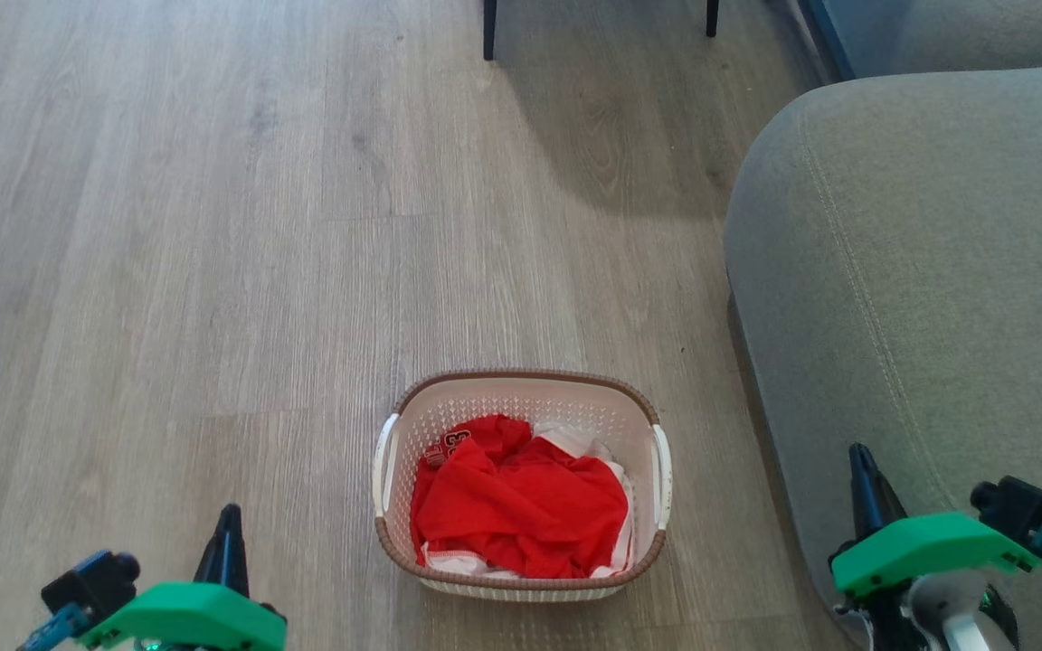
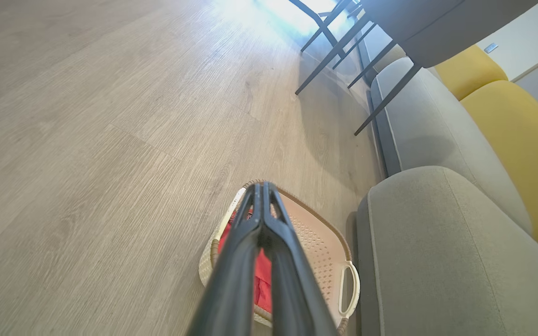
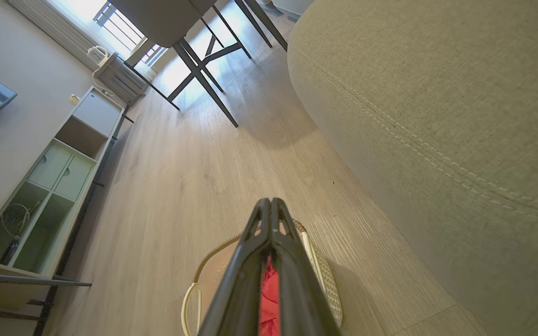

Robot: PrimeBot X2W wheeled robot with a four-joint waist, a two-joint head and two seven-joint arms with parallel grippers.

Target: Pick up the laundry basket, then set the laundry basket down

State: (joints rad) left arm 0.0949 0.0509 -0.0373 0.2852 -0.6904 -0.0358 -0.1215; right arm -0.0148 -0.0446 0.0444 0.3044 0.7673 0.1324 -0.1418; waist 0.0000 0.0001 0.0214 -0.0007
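The left gripper sits at the near left with its two long dark fingers pressed together at the tips and nothing between them, as the left wrist view shows plainly. The right gripper sits at the near right with its fingers likewise closed tip to tip on nothing. Each gripper rises from a bright green housing, the left one over bare floor and the right one over the rounded arm of a grey fabric sofa. Between the two grippers, slightly farther out and touching neither, stands the small cream-white perforated plastic laundry basket with its brown woven-look rim. It rests upright on the pale wood-look plank floor, its mouth facing up. Its long axis appears to run left to right, with the left white handle and the right white handle at its two ends, so the longer walls face near and far. A crumpled red garment with white trim and a printed patch lies inside, covering most of the bottom. The basket stands near the sofa arm on its right, with a strip of floor between them. The left gripper is well apart from the basket's left handle. At the far edge, thin dark furniture legs stand on the floor.
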